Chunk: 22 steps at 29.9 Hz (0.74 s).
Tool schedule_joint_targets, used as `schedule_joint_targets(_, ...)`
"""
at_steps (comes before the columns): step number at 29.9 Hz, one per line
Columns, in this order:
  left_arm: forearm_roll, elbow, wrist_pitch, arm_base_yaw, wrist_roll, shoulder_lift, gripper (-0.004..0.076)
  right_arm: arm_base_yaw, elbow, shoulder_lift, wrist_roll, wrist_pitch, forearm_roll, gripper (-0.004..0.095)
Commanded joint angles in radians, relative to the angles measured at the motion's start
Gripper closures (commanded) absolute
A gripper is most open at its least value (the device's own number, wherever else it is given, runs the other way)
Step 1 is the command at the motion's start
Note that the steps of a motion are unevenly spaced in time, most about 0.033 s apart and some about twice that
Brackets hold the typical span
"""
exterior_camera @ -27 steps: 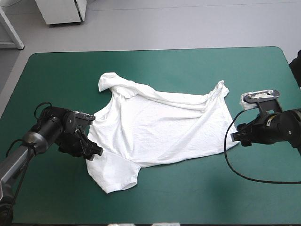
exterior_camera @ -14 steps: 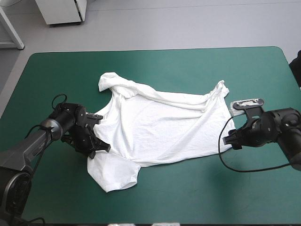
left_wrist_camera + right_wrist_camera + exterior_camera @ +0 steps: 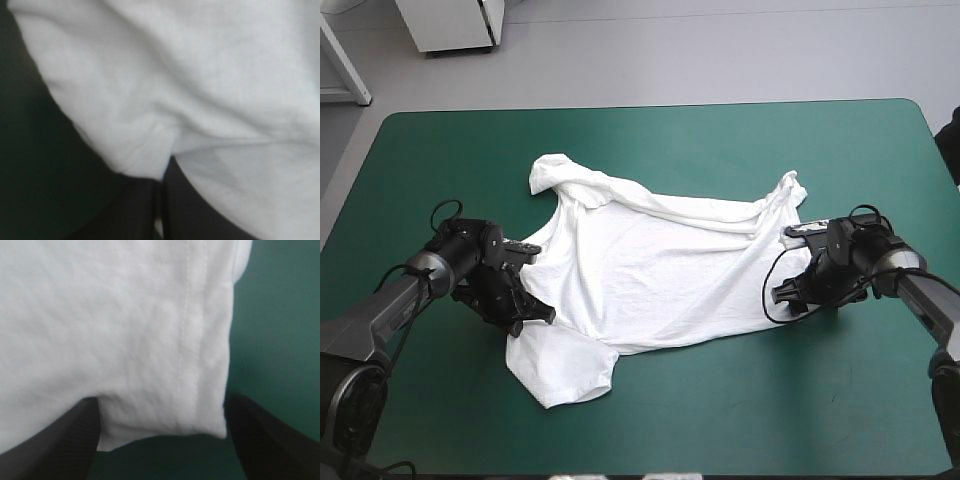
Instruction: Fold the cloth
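Counts:
- T-shirt (image 3: 660,270): 1, white, one piece.
- table (image 3: 720,140): 1, with 1 teal-green cover.
- Arms: 2, left arm (image 3: 390,300) and right arm (image 3: 920,290), one per side.
- Grippers: 2, left gripper (image 3: 532,315) and right gripper (image 3: 782,296).
- Black fingers: 2 per gripper, 4 total.
- Left wrist view: both fingers (image 3: 135,210) in frame, pressed together on the cloth, so 1 gripper is pinching.
- Right wrist view: both fingers (image 3: 65,440) in frame, standing apart, so 1 gripper is spread.
- hem corner (image 3: 210,425): 1 between the spread fingers.
- stitching rows (image 3: 185,340): 2 parallel rows along that hem.
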Motion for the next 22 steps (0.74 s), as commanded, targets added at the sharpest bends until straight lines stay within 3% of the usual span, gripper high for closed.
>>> schedule_joint_targets(1, -0.038, 0.017, -0.088, -0.005, -0.001, 0.028, 0.0734, -0.003, -0.037, 0.032, 0.001, -0.033, -0.013, 0.0329)
schedule_joint_targets(3, -0.042, 0.017, -0.092, -0.005, -0.001, 0.026, 0.0734, -0.003, -0.044, 0.049, 0.001, -0.035, -0.007, 0.0427)
schedule_joint_targets(8, -0.042, 0.016, -0.105, -0.005, 0.003, 0.004, 0.0734, -0.003, -0.052, 0.063, -0.006, -0.061, 0.006, 0.0932)
schedule_joint_targets(14, -0.038, -0.025, -0.088, -0.005, 0.017, -0.078, 0.0734, -0.003, -0.083, 0.048, -0.006, 0.011, 0.027, 0.0925)
schedule_joint_targets(22, -0.031, -0.186, 0.052, -0.005, 0.022, -0.292, 0.0734, -0.003, -0.261, -0.129, -0.007, 0.189, 0.035, 0.0925)
